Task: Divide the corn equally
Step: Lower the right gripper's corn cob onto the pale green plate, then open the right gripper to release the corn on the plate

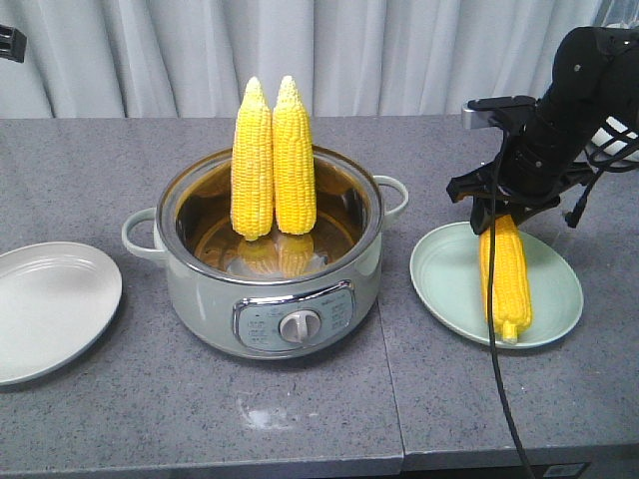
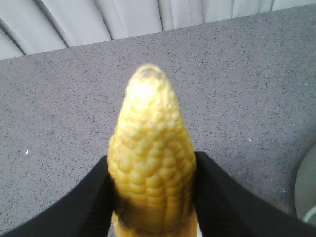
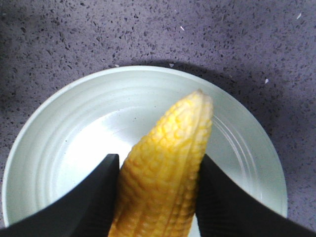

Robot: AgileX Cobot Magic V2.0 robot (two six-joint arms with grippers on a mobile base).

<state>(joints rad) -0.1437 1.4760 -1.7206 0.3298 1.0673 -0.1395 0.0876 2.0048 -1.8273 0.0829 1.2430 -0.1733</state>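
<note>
Corn in four cobs. One cob (image 1: 505, 279) clamped at its far end in the right gripper (image 1: 496, 215), black fingers (image 3: 98, 197) pressed against both sides of the kernels, pale tapered tip pointing to the near side. Slanted over the right half of the pale green plate (image 1: 439, 289) on the right of the table (image 1: 449, 399); not clear whether the tip touches the plate.

Two more cobs upright in the pot (image 1: 200, 299) at the middle of the table — left one (image 1: 252, 160) and right one (image 1: 295, 155) touching side by side, tips up, leaning toward the pot's far wall, upper halves well above the rim.

Fourth cob (image 2: 150, 158) seen only from the left wrist: gripped in the left gripper (image 2: 152, 163), one dark finger (image 2: 84, 207) tight on each flank. Tip aimed away toward the far curtain (image 1: 399, 50), bare grey tabletop underneath, a sliver of the pot (image 2: 306, 187) at the right edge of that view.

On the left of the table, well apart from the pot — a second pale plate (image 1: 50, 309), partly cut off by the frame edge.
</note>
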